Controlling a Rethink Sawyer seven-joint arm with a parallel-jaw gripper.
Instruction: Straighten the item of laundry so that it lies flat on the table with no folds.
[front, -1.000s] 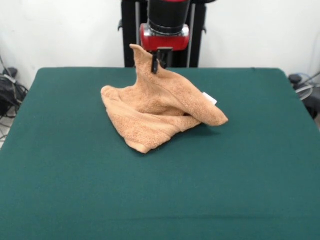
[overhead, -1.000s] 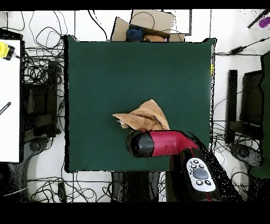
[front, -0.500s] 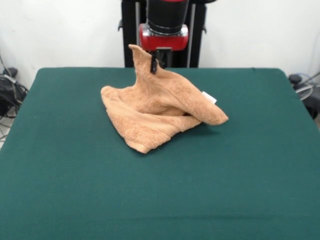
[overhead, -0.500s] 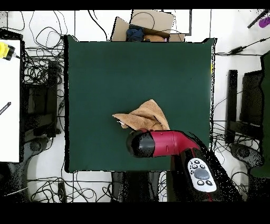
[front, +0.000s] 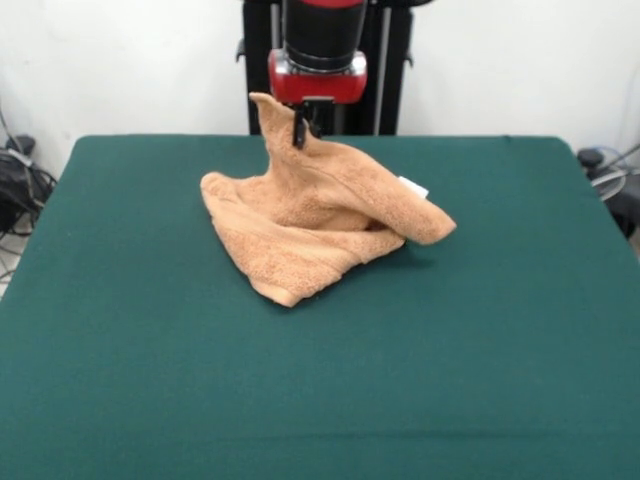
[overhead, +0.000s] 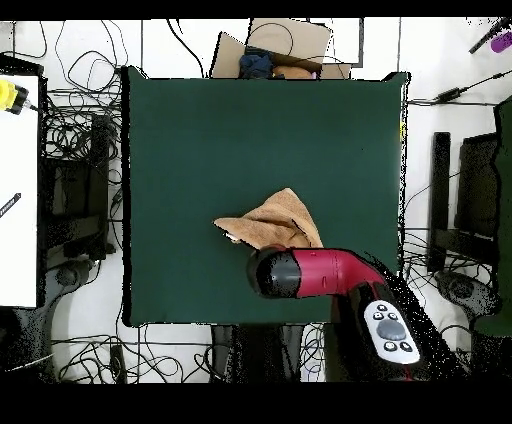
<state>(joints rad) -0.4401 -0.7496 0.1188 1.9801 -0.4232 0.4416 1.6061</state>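
Gripper (front: 300, 128) clamped on towel (front: 315, 225), pinching raised corner; corner stands as peak above rest of cloth, tip poking up beside gripper; towel bunched and folded on table (front: 150, 380), lower layers doubled over, one lobe draping out with white tag (front: 412, 187) on its edge; seen from overhead, towel (overhead: 272, 224) lies near table's (overhead: 180, 130) middle, arm (overhead: 315, 274) covering edge nearest robot base.
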